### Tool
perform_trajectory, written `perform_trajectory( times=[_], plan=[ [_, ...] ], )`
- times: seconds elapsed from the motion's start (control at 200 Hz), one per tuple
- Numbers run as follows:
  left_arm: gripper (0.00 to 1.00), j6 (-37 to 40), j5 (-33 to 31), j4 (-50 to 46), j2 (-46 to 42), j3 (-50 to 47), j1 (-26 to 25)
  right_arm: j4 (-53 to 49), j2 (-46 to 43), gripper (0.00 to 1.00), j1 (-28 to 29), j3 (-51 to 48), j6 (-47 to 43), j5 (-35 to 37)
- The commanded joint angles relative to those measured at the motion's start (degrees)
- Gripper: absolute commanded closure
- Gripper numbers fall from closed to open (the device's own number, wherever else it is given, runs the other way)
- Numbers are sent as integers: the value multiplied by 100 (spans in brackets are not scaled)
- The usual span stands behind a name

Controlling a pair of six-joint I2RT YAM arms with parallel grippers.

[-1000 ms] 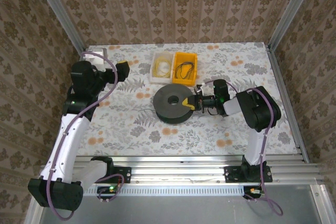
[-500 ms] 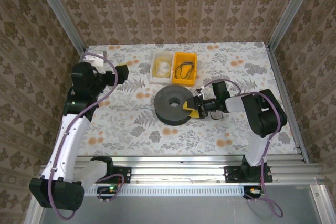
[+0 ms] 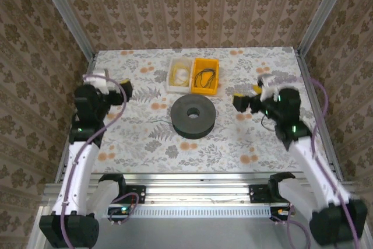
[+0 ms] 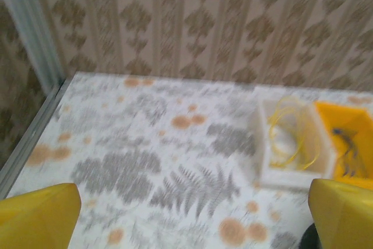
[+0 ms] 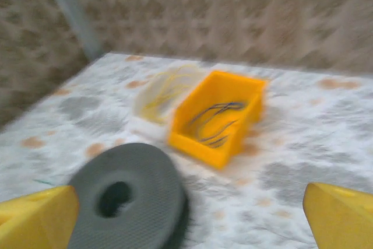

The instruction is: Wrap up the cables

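At the far side of the table (image 3: pixel 262 138), two bins are set side by side: pale yellow cables (image 3: pixel 181 76) are held in the clear bin (image 3: pixel 170 77), dark cables (image 3: pixel 204 77) in the yellow bin (image 3: pixel 204 91). One black spool (image 3: pixel 193 115) is placed just before them. Both the left pincer (image 4: pixel 189 214) and the right pincer (image 5: pixel 189 217) are spread wide, with nothing gripped or touched.

The top view looks steeply down from above and behind the arm bases over the whole desk (image 3: pixel 245 138). The wrist views sit low behind the left claw (image 4: pixel 192 217) and right claw (image 5: pixel 189 217), facing the far wall (image 4: pixel 175 16). Both take in the white tray (image 4: pixel 280 176) and orange bin (image 5: pixel 198 147).
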Motion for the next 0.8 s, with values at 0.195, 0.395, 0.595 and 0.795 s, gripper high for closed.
perform_trajectory(
  times=[0.195, 0.395, 0.595, 0.795],
  plan=[
    [0, 328, -2046, 2888, -46, -2614, 76, 3182, 997, 0, -251, -2155, -595, 2315],
    [0, 479, -1871, 4170, 1526, -2924, 56, 3791, 2432, 0, -546, -1617, -405, 1964],
    [0, 671, -1667, 4883, 3017, -2157, 89, 4852, 4187, 0, -717, -1136, -179, 1655],
    [0, 842, -1504, 6250, 3966, -2394, 79, 4232, 4146, 0, -745, -885, -112, 1783]
  ],
)
